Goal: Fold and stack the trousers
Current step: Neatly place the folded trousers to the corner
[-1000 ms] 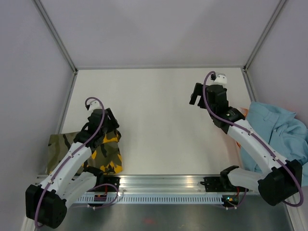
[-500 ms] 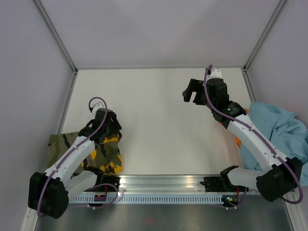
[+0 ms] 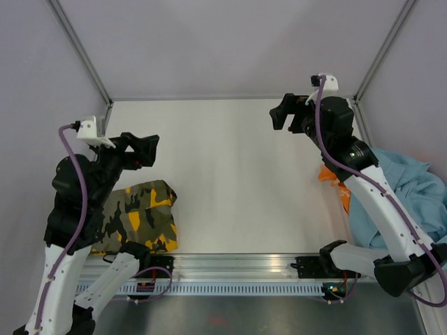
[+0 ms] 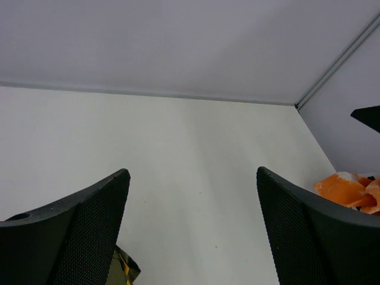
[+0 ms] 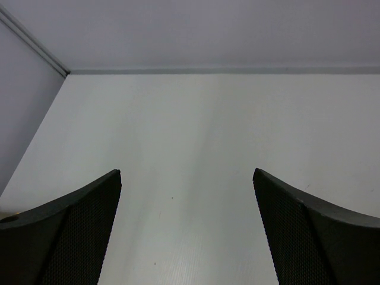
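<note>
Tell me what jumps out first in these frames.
The camouflage trousers lie folded in a compact bundle at the near-left corner of the table, the loudest pattern in view. The left gripper hangs open and empty just beyond them, and the right gripper is open near the far right. A light-blue garment and an orange garment are heaped at the right edge.
</note>
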`<action>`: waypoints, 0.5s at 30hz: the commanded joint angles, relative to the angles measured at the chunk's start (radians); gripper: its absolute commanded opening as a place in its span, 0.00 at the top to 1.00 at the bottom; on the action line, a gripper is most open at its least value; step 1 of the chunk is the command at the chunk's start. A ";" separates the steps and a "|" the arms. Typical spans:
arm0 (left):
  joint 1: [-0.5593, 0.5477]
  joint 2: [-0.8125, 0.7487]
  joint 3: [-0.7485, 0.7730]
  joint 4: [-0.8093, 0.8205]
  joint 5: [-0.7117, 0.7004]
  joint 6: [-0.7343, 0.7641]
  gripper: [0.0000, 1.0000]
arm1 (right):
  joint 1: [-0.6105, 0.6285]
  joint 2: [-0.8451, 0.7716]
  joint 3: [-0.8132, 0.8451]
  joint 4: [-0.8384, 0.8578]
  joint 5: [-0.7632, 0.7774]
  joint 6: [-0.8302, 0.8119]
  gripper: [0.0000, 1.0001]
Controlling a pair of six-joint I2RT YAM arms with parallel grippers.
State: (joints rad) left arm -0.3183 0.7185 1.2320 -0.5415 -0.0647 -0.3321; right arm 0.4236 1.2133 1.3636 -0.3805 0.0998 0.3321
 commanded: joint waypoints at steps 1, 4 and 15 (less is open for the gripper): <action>-0.002 -0.077 -0.021 -0.026 0.049 0.123 0.07 | 0.001 -0.135 -0.026 0.034 0.080 -0.076 0.02; -0.002 -0.218 -0.124 0.026 -0.012 0.120 0.00 | 0.001 -0.251 -0.119 0.061 0.130 -0.088 0.02; -0.002 -0.476 -0.227 -0.133 -0.095 0.038 0.00 | 0.001 -0.564 -0.333 0.003 0.186 -0.036 0.02</action>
State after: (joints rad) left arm -0.3183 0.2638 1.0103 -0.6117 -0.1341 -0.2714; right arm 0.4232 0.6682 1.0615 -0.3523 0.2592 0.2787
